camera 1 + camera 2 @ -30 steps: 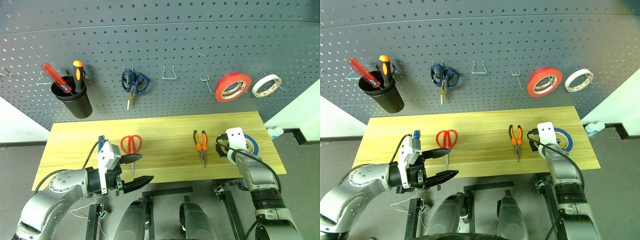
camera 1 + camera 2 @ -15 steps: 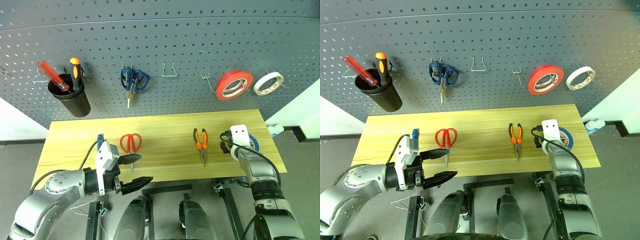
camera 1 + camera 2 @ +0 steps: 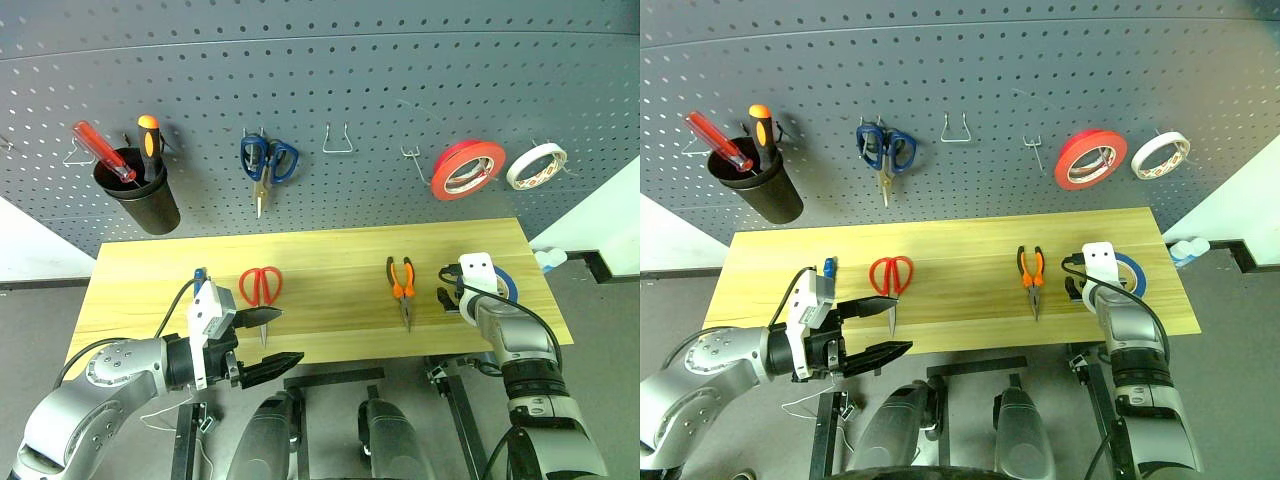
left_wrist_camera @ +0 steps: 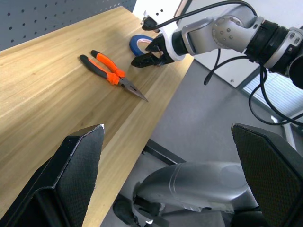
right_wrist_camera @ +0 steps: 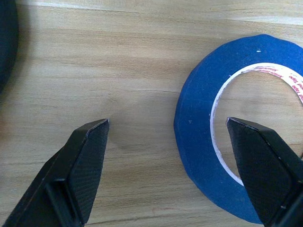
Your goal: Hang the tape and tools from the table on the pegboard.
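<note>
my left gripper (image 3: 262,343) hangs off the table's (image 3: 330,255) front edge near its left corner, jaws wide apart and empty. just beyond it, by the left front part of the table, lie the small blue-handled screwdriver (image 3: 201,279) and the red-handled scissors (image 3: 262,288), blades pointing at the front edge. right of the middle lie the pliers (image 3: 402,285), orange-and-black handles toward the pegboard (image 3: 330,80), nose toward me. at the right end, close to the front right corner, the blue tape (image 5: 227,168) lies flat, and my right gripper (image 5: 170,165) stands low over it with its fingers apart, one pad (image 5: 267,170) above the roll's hole and pale core, the other (image 5: 80,165) over bare wood beside the roll's outer wall, nothing clamped. i judge the roll light and stiff, its blue wall a little slick, so pinching across the wall, one finger inside the core and one outside, should hold it. a free hook (image 3: 410,158) waits on the pegboard left of the red-orange roll (image 3: 466,171).
</note>
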Motion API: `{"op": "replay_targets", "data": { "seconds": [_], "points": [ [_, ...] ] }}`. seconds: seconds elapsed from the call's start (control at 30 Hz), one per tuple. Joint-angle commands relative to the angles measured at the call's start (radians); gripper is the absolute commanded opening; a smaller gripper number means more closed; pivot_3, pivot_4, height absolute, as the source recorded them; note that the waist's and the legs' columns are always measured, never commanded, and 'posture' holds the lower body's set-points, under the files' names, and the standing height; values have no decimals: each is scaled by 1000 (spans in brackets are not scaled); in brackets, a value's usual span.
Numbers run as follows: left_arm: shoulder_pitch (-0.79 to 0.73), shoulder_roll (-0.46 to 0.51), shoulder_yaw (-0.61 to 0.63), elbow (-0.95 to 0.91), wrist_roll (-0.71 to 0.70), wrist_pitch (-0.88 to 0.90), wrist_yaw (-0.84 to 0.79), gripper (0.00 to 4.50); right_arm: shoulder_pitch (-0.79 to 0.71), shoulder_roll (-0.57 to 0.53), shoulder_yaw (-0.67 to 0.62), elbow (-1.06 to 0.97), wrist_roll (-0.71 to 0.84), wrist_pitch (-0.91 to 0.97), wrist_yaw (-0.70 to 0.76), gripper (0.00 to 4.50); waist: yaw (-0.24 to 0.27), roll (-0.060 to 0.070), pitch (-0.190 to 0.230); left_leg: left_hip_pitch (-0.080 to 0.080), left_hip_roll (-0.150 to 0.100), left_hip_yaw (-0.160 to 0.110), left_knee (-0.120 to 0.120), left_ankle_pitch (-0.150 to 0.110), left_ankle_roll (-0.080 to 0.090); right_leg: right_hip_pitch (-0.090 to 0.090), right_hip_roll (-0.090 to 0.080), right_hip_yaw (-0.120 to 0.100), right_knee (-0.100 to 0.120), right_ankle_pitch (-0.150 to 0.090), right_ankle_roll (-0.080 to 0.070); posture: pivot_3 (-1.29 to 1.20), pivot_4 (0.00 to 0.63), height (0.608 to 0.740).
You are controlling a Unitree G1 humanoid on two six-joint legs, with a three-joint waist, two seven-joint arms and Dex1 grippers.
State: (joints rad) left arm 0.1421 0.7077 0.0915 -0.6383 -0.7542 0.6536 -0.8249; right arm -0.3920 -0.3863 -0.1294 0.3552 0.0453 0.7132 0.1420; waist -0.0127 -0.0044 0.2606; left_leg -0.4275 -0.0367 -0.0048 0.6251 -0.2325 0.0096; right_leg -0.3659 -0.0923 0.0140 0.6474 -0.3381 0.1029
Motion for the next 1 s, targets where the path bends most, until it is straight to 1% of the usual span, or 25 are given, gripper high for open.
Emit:
{"op": "replay_targets", "data": {
  "seconds": [0.03, 0.33, 0.37, 0.63, 1.0],
  "points": [
    [-4, 10, 11, -35, -22, 5, 3, 4500, 10, -6, -10, -44, 6, 24, 6, 3272, 0, 0, 0, 0, 0, 0, 0, 0, 0, 0, 0, 0, 0, 0, 0, 87, 292, 740],
    [-16, 14, 17, -38, -31, 16, 7, 4500, -1, 5, -10, -122, 19, 52, 15, 149, 0, -1, 4, -2, 0, 0, -4, 0, -1, -4, 0, 0, -1, 0, 0, 89, 292, 740],
    [-17, 14, 17, -38, -31, 16, 7, 4500, -2, 6, -11, -130, 21, 55, 15, 30, 0, -1, 4, -3, 0, 0, -4, 0, -1, -5, 0, 0, -1, 0, 0, 89, 291, 740],
    [-31, 8, -1, -25, -21, 10, 9, 4500, -7, 0, -19, -175, 26, 62, 14, 30, 1, -1, 4, -4, 0, 0, -5, 1, -1, -6, 0, -1, -1, 0, 1, 83, 280, 740],
    [-75, -18, -39, 21, 13, -21, 3, 4500, 33, -25, -29, -294, 37, 119, 41, 30, 2, -1, 4, -4, -1, 0, -5, 2, -3, -7, 0, -1, 0, 1, 2, 65, 240, 740]
  ]
}}
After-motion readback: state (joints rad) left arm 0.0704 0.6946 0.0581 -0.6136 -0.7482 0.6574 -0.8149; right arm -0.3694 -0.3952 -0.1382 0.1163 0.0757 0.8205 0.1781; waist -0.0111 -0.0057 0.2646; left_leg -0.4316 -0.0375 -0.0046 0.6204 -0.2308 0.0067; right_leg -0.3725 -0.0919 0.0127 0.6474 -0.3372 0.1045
